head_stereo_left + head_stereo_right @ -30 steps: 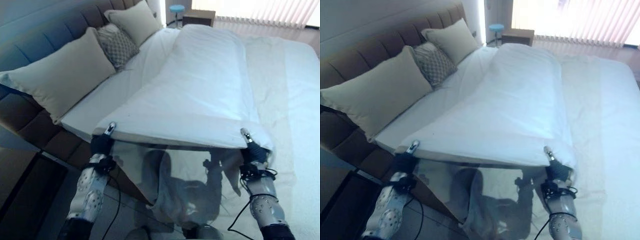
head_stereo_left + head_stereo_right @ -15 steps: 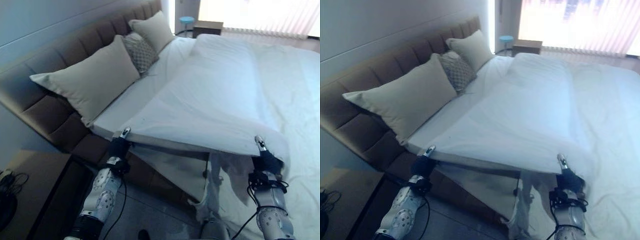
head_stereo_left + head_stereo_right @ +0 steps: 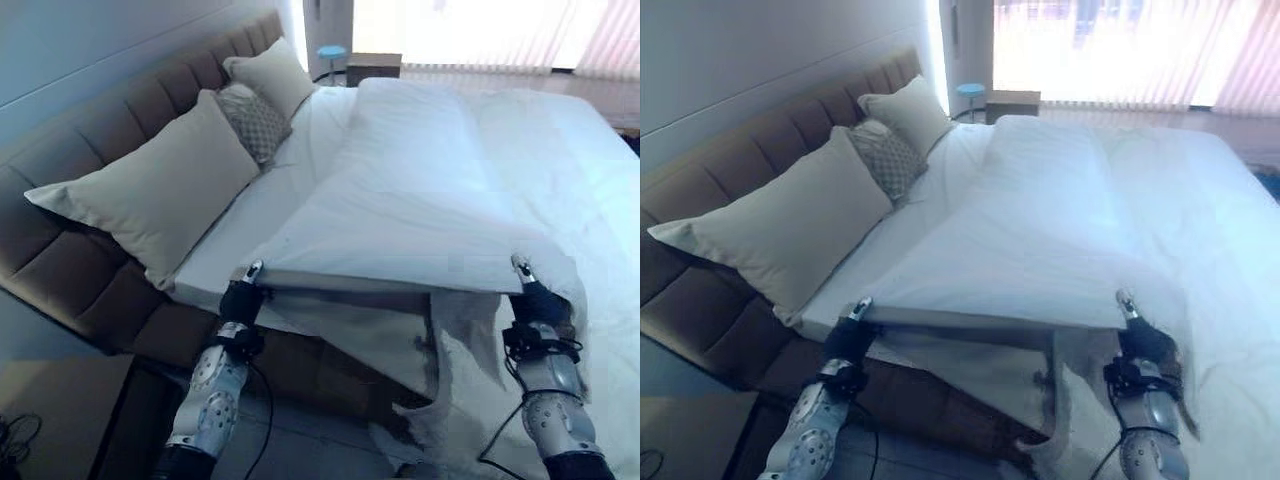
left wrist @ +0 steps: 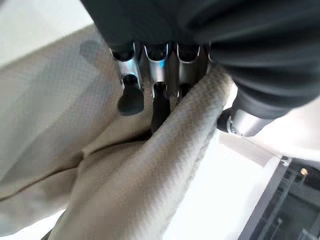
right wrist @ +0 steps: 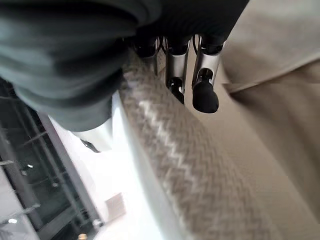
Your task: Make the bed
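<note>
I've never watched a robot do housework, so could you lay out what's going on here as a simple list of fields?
Activity: making the bed
Held item: white duvet, its near edge lifted and stretched taut
Left hand: fingers curled round the duvet edge
Right hand: fingers curled round the duvet edge
Duvet position: spread over the mattress, not reaching the pillows
Pillows: two plain pillows and a patterned cushion against the headboard

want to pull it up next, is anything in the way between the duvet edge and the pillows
Nothing visible. Both the left hand and the right hand grip the duvet edge, and only bare sheet lies between it and the pillows.
</note>
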Available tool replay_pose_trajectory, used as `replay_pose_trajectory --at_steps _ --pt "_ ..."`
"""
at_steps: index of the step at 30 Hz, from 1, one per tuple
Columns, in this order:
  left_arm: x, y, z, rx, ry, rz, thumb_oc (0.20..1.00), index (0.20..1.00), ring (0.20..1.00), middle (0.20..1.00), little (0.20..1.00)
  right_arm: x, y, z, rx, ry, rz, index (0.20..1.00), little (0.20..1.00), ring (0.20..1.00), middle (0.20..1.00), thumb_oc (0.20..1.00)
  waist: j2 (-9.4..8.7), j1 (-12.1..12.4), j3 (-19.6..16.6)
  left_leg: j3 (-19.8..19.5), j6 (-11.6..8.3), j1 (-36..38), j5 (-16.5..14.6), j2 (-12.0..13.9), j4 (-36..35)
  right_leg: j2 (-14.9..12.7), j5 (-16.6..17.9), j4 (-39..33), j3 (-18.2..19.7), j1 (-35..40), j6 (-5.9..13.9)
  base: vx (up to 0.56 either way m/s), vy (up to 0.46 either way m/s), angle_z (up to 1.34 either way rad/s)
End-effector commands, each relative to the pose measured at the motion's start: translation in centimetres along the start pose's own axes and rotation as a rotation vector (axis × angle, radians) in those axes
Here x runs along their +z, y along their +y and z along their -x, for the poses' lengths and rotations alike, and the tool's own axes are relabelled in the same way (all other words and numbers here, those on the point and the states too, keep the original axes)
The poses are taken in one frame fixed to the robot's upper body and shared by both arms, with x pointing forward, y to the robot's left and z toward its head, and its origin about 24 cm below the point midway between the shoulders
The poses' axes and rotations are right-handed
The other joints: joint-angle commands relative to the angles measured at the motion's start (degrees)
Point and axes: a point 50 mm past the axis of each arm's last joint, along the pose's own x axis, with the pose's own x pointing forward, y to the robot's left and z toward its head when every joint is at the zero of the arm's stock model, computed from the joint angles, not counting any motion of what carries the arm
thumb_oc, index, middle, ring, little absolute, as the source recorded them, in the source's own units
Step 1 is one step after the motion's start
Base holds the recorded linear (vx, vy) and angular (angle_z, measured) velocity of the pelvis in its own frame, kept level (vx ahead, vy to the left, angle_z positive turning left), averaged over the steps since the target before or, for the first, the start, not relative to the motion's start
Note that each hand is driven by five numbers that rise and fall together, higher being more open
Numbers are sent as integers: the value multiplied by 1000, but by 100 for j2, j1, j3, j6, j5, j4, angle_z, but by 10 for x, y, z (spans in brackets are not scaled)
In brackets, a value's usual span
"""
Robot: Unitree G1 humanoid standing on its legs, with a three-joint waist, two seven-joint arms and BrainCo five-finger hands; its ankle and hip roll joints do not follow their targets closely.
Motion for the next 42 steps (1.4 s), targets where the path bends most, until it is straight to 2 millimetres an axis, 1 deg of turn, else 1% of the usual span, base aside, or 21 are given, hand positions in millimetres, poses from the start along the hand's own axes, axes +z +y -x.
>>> replay_pose_trajectory --at_steps 1,2,3,4,5,6,7,8,9,10,12,14,15,16,22,28,35,37,39,41,42 --pt "154 21 21 34 -698 -190 200 200 200 200 200 39 21 -24 66 -232 -29 200 200 200 200 200 -181 554 -363 -142 236 779 -149 -196 -632 -76 1144 -172 632 -225 359 76 355 93" --pt "151 31 28 80 -682 -214 200 200 200 200 200 33 28 -26 85 -213 -35 200 200 200 200 200 -140 671 -248 201 388 1030 -272 -336 -810 -230 1228 76 21 -370 397 59 300 31" --pt "150 33 30 91 -676 -220 200 200 200 200 200 31 30 -26 89 -204 -41 200 200 200 200 200 -123 668 -230 316 405 1103 -296 -364 -877 -225 1242 49 -117 -421 423 98 347 -37" --pt "147 39 37 130 -665 -247 200 200 200 200 200 24 34 -24 112 -179 -45 200 200 200 200 200 -139 706 -211 421 422 1151 -422 -398 -830 -31 1051 -89 -128 -432 353 -3 94 -85" --pt "149 39 39 111 -662 -255 200 200 200 200 200 24 30 -23 107 -170 -44 200 200 200 200 200 -200 681 -203 552 425 1120 -336 -431 -810 -253 1548 -289 -167 -481 395 21 44 -112" --pt "143 41 41 128 -641 -247 200 200 200 200 200 19 28 -19 112 -148 -39 200 200 200 200 200 -224 631 -243 467 425 996 -333 -422 -723 -36 1455 -579 224 -443 337 -16 -18 -62" --pt "143 41 41 128 -640 -247 200 200 200 200 200 19 28 -19 112 -147 -39 200 200 200 200 200 -221 642 -253 479 423 988 -340 -415 -714 -26 1460 -586 235 -453 334 75 16 0" --pt "143 43 43 140 -641 -253 200 200 200 200 200 18 29 -19 115 -147 -43 200 200 200 200 200 -246 754 -290 586 427 1045 -366 -428 -707 -142 1594 -698 -48 -328 394 92 43 30" --pt "138 46 45 158 -624 -262 200 200 200 200 200 14 26 -19 96 -125 -32 200 200 200 200 200 -196 782 -305 597 414 1109 -470 -394 -704 -174 1517 -650 -71 -208 490 31 41 5" --pt "136 48 46 164 -610 -272 200 200 200 200 200 10 23 -18 85 -105 -36 200 200 200 200 200 -235 768 -295 679 447 1037 -350 -425 -688 -183 1590 -682 -135 -209 379 5 7 -17" --pt "127 56 49 207 -552 -327 200 200 200 200 200 -8 15 -13 59 -18 -17 200 200 200 200 200 -297 794 -344 622 422 989 -304 -431 -672 -58 1617 -805 -15 -159 398 14 -38 -11" --pt "121 64 54 241 -521 -334 200 200 200 200 200 -16 9 -8 41 23 -16 200 200 200 200 200 -321 847 -408 672 408 982 -282 -411 -670 -41 1570 -887 -164 -44 393 69 -29 2" --pt "113 71 57 268 -480 -340 200 200 200 200 200 -21 3 -5 32 52 -5 200 200 200 200 200 -334 862 -422 678 392 993 -281 -400 -659 -20 1540 -915 -205 -6 394 132 -38 4" --pt "107 78 59 300 -444 -349 200 200 200 200 200 -27 -1 -2 19 83 16 200 200 200 200 200 -327 875 -448 601 339 1048 -353 -363 -681 35 1451 -931 -137 52 495 122 -44 9" --pt "63 115 74 465 -215 -356 200 200 200 200 200 -60 -26 15 -76 261 69 200 200 200 200 200 -355 878 -498 640 252 1074 -251 -270 -728 158 1414 -1109 -179 218 486 29 -40 0" --pt "15 144 97 612 19 -314 200 200 200 200 200 -84 -44 35 -146 398 110 200 200 200 200 200 -314 841 -405 595 263 1033 -277 -224 -663 142 1306 -963 -140 95 467 36 -11 2" --pt "-22 162 111 684 249 -335 200 200 200 200 200 -104 -65 50 -262 516 144 200 200 200 200 200 -265 790 430 558 285 435 -270 -201 -336 27 1230 -707 73 -582 434 -103 -1 8" --pt "-24 163 108 675 268 -360 200 200 200 200 200 -106 -66 50 -265 530 162 200 200 200 200 200 -268 791 569 548 282 295 -281 -205 -228 18 1209 -670 109 -678 411 -138 -18 16" --pt "-27 167 92 699 306 -390 200 200 200 200 200 -108 -62 32 -264 541 215 200 200 200 200 200 -279 802 1277 397 286 -475 -298 -183 315 -67 1154 -370 233 -1283 334 -316 -57 37" --pt "-27 168 88 708 320 -400 200 200 200 200 200 -110 -61 28 -262 553 224 200 200 200 200 200 -283 796 1423 367 295 -705 -326 -176 475 -103 1116 -254 280 -1492 315 -250 -44 16" --pt "-23 169 78 707 323 -436 200 200 200 200 200 -107 -61 18 -270 545 246 200 200 200 200 200 -295 761 1752 319 315 -1198 -358 -135 787 -191 1084 -26 335 -1893 290 -248 -45 9"
